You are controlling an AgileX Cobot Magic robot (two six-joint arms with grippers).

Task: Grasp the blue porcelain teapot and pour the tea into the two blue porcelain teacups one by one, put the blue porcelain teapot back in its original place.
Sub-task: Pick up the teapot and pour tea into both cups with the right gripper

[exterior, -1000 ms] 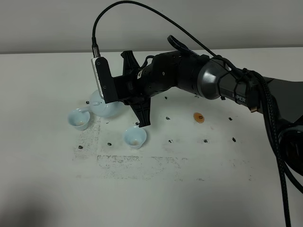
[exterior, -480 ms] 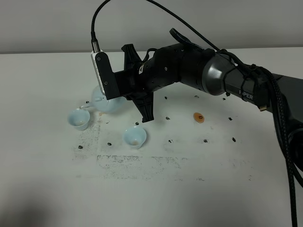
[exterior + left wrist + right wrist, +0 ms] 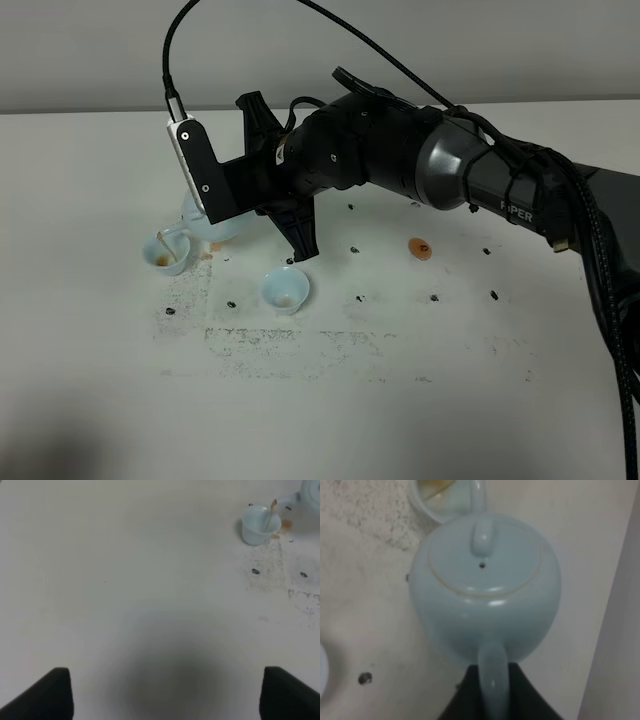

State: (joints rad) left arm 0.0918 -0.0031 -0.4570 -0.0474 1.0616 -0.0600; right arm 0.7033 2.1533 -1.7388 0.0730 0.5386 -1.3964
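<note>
While the right gripper (image 3: pixel 492 690) tips the pale-blue glossy porcelain teapot (image 3: pixel 205 222), a slow tilt should keep the stream (image 3: pixel 272 512) inside the cup.
High view: the spout (image 3: pixel 178 233) hangs over the left small pale-blue teacup (image 3: pixel 168 256); the second teacup (image 3: pixel 285 290) waits near, under the arm (image 3: pixel 400 160). Left wrist: the left gripper (image 3: pixel 165 692) is wide apart, empty. Right wrist: dark fingers (image 3: pixel 466 697) clamp the loop handle (image 3: pixel 492 672).

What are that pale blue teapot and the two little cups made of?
The teapot is likely glazed porcelain or similar ceramic: its pale blue surface is smooth and glossy, with soft highlights across its top. The teacup under the spout and the nearer teacup show the same pale blue sheen, so they are probably matching glazed ceramic.
</note>
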